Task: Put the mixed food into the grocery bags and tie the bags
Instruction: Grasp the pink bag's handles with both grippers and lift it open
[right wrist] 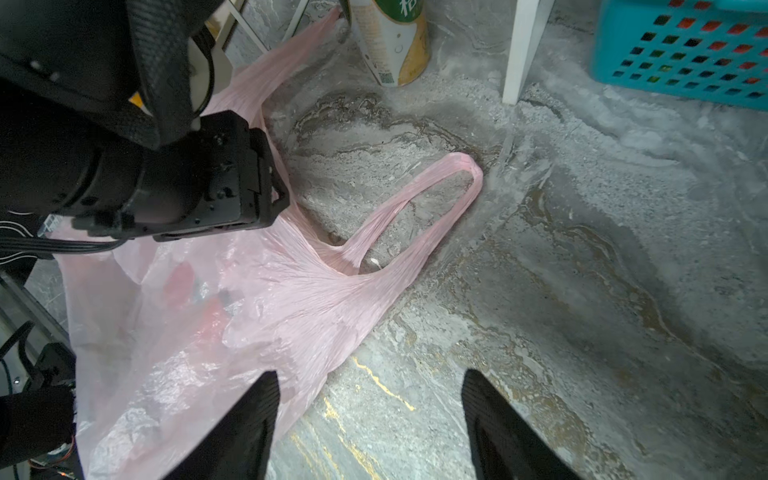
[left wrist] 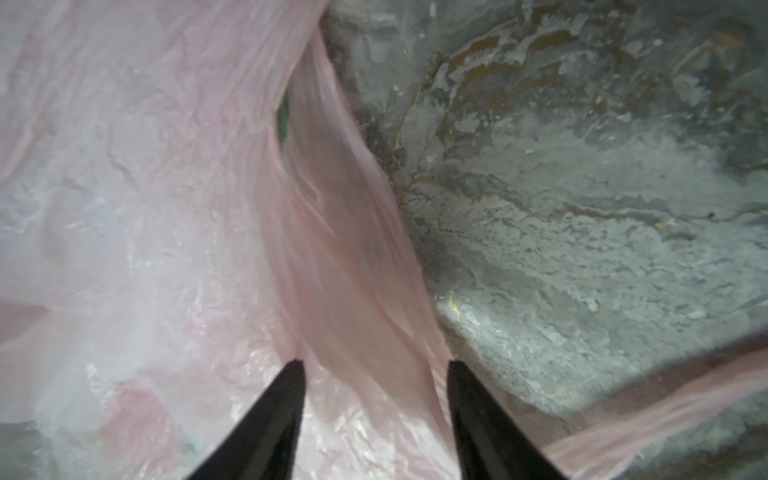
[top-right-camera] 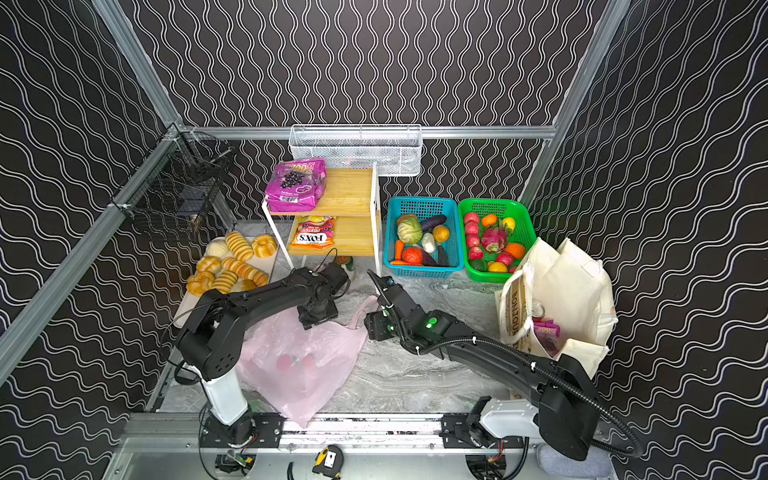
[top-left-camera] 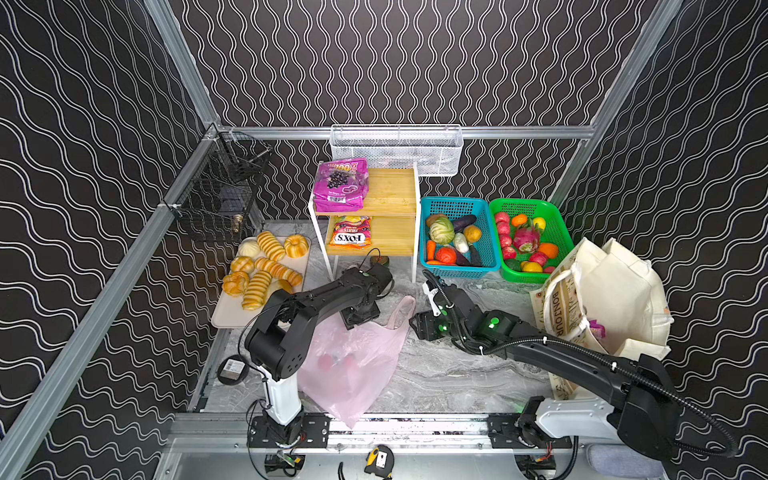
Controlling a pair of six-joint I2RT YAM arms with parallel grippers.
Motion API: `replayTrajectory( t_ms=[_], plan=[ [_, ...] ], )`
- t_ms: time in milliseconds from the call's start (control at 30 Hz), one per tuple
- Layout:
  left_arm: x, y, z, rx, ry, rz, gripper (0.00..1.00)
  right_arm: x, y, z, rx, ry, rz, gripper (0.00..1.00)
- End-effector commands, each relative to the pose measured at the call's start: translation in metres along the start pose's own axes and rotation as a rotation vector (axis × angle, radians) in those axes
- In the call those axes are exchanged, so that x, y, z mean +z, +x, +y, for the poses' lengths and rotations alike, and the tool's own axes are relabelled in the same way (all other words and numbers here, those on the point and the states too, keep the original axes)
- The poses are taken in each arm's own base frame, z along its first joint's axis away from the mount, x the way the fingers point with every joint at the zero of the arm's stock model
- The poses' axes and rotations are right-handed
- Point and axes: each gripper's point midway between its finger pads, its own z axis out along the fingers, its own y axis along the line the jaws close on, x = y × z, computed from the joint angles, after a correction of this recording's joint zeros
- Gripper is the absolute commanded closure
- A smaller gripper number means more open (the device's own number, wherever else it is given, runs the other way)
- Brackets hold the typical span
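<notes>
The left gripper (left wrist: 374, 362) is straddling one handle (left wrist: 353, 257) of the pink plastic bag (right wrist: 257, 303), jaws apart. The right gripper (right wrist: 370, 376) is hovering unclenched and empty; the other handle (right wrist: 440, 195) is lying just ahead of it, the cream tote (top-left-camera: 615, 291) well off to the right.

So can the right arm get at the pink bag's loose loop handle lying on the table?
Probably yes. The loop handle lies flat on the table, just ahead of the right gripper's open fingers, with nothing between them.
</notes>
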Motion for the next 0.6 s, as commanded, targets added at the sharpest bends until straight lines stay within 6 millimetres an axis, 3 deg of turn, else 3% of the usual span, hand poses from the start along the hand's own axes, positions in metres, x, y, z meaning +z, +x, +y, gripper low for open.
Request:
replayTrajectory(
  t_ms=[0, 167, 233, 400, 467, 567],
  plan=[
    [-0.004, -0.002, 0.009, 0.013, -0.025, -0.016, 0.58, -0.001, -0.003, -0.003, -0.006, 0.019, -0.019, 0.28],
    [-0.02, 0.001, 0.011, 0.034, 0.041, -0.021, 0.93, 0.0, -0.005, -0.014, 0.007, 0.075, -0.039, 0.28],
    [-0.031, 0.004, 0.007, 0.069, 0.093, -0.018, 1.0, -0.001, -0.007, -0.022, 0.049, 0.114, -0.052, 0.28],
    [-0.078, 0.023, -0.034, 0.301, 0.331, -0.058, 1.0, -0.013, -0.019, -0.045, 0.183, 0.099, -0.093, 0.28],
    [-0.105, 0.045, -0.061, 0.465, 0.469, -0.095, 1.0, -0.027, -0.028, -0.061, 0.27, 0.068, -0.132, 0.28],
    [-0.138, 0.077, -0.084, 0.624, 0.629, -0.138, 1.0, -0.058, -0.045, -0.085, 0.371, 0.044, -0.232, 0.28]
  ],
)
